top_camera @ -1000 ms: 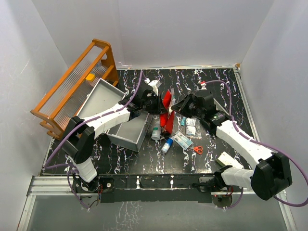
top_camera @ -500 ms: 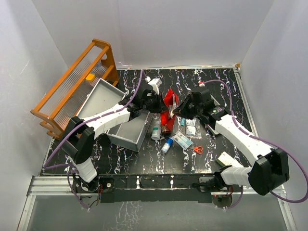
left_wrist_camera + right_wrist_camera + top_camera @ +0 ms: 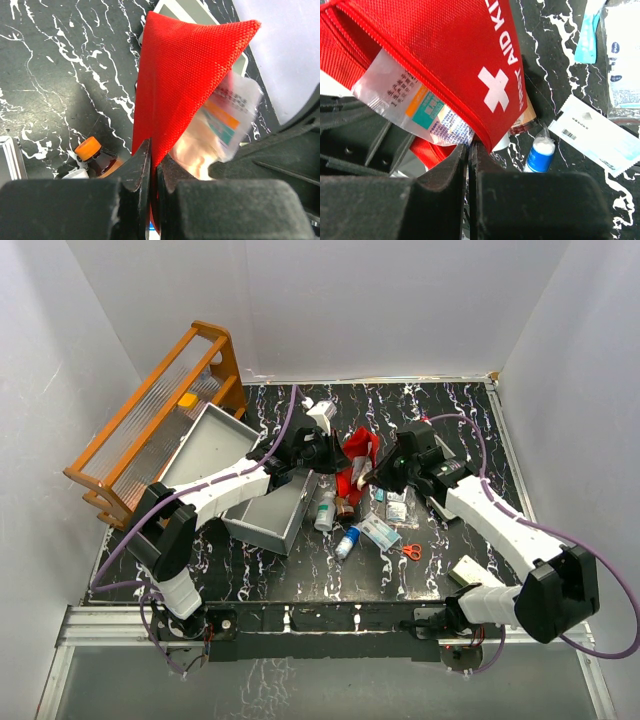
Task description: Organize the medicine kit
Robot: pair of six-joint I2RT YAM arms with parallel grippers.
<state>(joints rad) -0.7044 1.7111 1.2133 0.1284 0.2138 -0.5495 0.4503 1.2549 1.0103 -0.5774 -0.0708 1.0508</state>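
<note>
Bench (image 3: 450, 420): black marbled top, cluttered.

Medicine kit (image 3: 265, 527): grey box, lid thrown back, open side facing up. It sits just beside the left claw (image 3: 154, 165), on that claw's left and a little nearer the arm bases. It is well apart from the right claw (image 3: 469, 150), so the left arm (image 3: 215, 488) is the nearer one. The kit's long axis seems to run near-left to far-right, but the arm covers part of it, so this is not certain.

Red pouch (image 3: 356, 452): lifted off the bench and held by the left claw alone, long axis running far to near. Only the left claw is closed tight on its fabric; the right claw grips the packet at the pouch's mouth.

Packet (image 3: 415, 107): hangs half out of the pouch mouth, held by the right claw.

Judgement: the next move turns on getting the packet into the pouch.
</note>
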